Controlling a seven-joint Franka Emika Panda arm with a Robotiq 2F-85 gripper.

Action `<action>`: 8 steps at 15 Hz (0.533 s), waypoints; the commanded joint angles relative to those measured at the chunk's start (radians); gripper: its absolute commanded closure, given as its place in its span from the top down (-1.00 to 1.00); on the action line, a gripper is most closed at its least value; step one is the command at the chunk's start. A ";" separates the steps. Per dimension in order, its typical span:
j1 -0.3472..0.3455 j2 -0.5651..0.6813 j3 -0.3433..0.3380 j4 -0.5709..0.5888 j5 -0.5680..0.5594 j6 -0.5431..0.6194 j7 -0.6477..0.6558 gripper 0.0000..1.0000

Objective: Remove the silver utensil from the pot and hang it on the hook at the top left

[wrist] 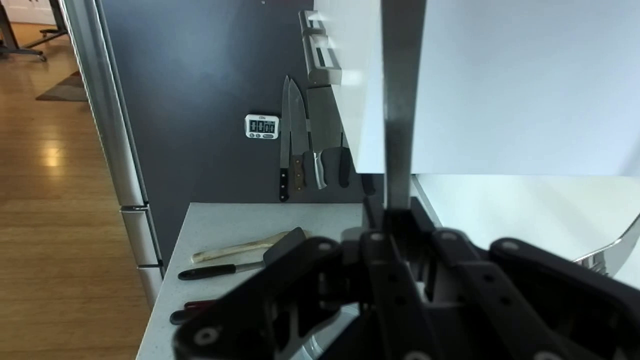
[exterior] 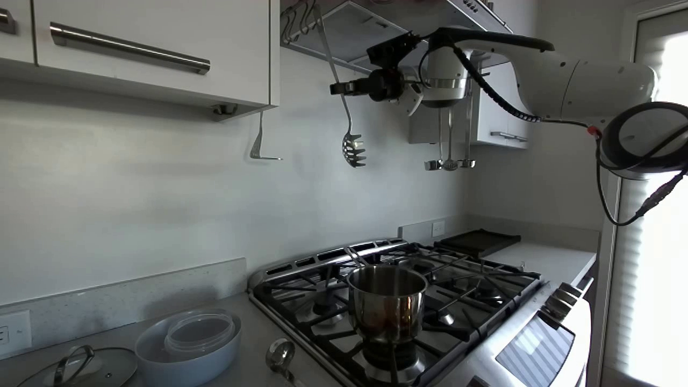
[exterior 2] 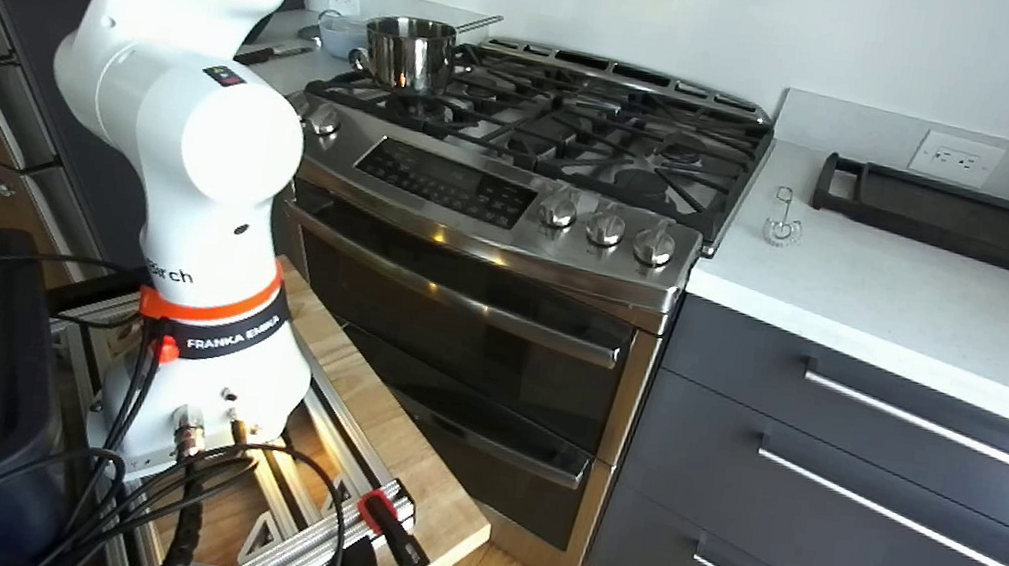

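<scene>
The silver utensil [exterior: 353,148] is a long metal server with a slotted, toothed head. It hangs head down and slightly tilted in an exterior view. My gripper [exterior: 341,87] is shut on its flat handle. In the wrist view the handle [wrist: 402,100] rises from between the closed fingertips [wrist: 398,212]. Its upper end is close to several dark hooks [exterior: 304,24] under the range hood; I cannot tell whether it touches one. The shiny pot [exterior: 387,306] stands on a front burner, well below the gripper. It also shows in an exterior view [exterior 2: 409,55], where the gripper is out of view.
A white cabinet [exterior: 161,32] with a bar handle is beside the hooks. A spatula [exterior: 258,142] and ladles [exterior: 467,163] hang near the hood [exterior: 371,27]. Bowls [exterior: 188,355], a glass lid [exterior: 107,368] and a ladle [exterior: 280,355] are on the counter. Knives [wrist: 298,120] hang on a dark panel.
</scene>
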 commanded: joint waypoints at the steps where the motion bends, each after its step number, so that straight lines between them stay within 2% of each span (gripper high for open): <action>1: 0.001 0.021 -0.001 0.037 -0.019 -0.037 0.029 -0.93; 8: 0.006 0.032 -0.004 0.035 -0.030 -0.042 0.031 -0.93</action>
